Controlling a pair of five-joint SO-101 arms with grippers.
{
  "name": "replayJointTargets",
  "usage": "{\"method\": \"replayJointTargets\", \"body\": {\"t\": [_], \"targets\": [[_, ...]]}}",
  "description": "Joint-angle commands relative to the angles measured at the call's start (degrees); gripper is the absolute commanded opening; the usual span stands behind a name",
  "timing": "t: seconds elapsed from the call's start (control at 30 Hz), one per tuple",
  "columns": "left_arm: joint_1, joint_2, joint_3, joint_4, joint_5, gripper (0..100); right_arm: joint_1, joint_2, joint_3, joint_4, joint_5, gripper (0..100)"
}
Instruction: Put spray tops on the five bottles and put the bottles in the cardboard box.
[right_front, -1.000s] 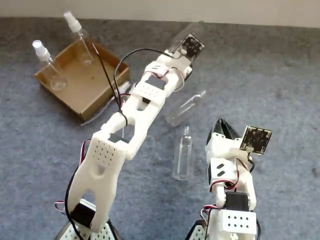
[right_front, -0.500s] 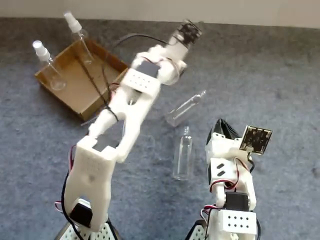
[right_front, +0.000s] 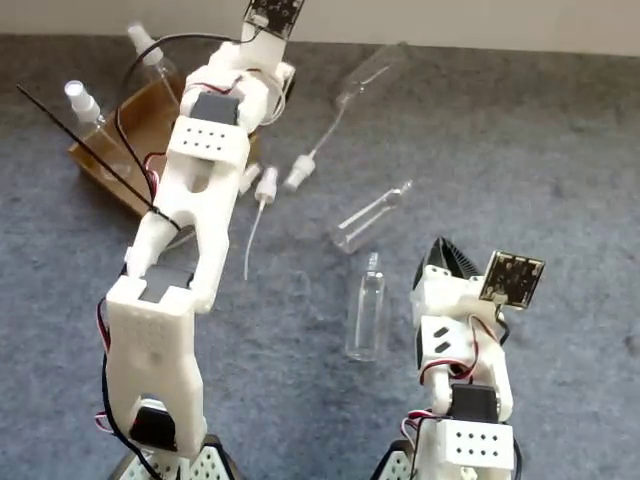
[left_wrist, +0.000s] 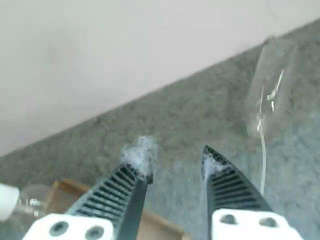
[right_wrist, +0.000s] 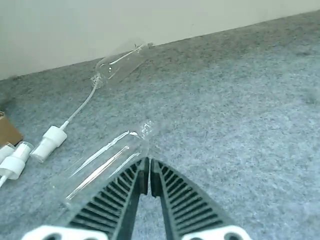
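Observation:
My left gripper (left_wrist: 175, 162) is open with nothing between its fingers, held above the carpet by the far corner of the cardboard box (right_front: 135, 160). Two capped bottles (right_front: 90, 120) (right_front: 155, 60) stand in the box. A clear bottle (right_front: 375, 68) lies at the back, with the tube of a spray top (right_front: 300, 172) reaching into its neck. Two more bare bottles (right_front: 372, 215) (right_front: 366, 305) lie mid-table. My right gripper (right_front: 448, 256) is shut and empty, just to the right of a lying bottle (right_wrist: 107, 162).
Loose spray tops (right_front: 264, 186) with long tubes lie beside the box's right side, also seen as white caps (right_wrist: 17, 160). The left arm (right_front: 200, 190) stretches over the box's near corner. A pale wall borders the grey carpet (right_front: 560, 150) at the back.
My left arm has swung left, away from the far bottle and over toward the box's far corner. The far bottle and its trailing spray top now lie uncovered. The right arm kept still.

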Motion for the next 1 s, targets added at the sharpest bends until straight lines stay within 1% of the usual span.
{"method": "replayJointTargets", "body": {"t": [0.0, 0.07, 0.13, 0.2, 0.27, 0.5, 0.67, 0.97], "targets": [[-0.92, 3.56, -2.59, -18.2, 0.7, 12, -0.57, -0.75, 2.95, -1.27, -0.44, 0.4], [-1.36, 7.34, -2.59, -28.22, 0.7, 12, -0.57, -0.75, 2.95, -1.27, -0.44, 0.4], [-1.27, 11.03, -2.59, -36.4, 0.7, 12, -0.57, -0.75, 2.95, -1.27, -0.44, 0.4], [-0.48, 14.29, -2.59, -41.05, 0.7, 12, -0.57, -0.75, 2.95, -1.27, -0.44, 0.4], [0.22, 17.1, -2.59, -42.81, 0.7, 12, -0.57, -0.75, 2.95, -1.27, -0.44, 0.4], [1.45, 22.81, -2.59, -42.37, 0.62, 12, -0.57, -0.75, 2.95, -1.27, -0.44, 0.4], [2.15, 23.34, -2.59, -38.33, -3.96, 12, -0.57, -0.75, 2.95, -1.27, -0.44, 0.4], [2.15, 23.34, -2.33, -32.53, -4.57, 12, -0.57, -0.75, 2.95, -1.27, -0.44, 0.4]]}}
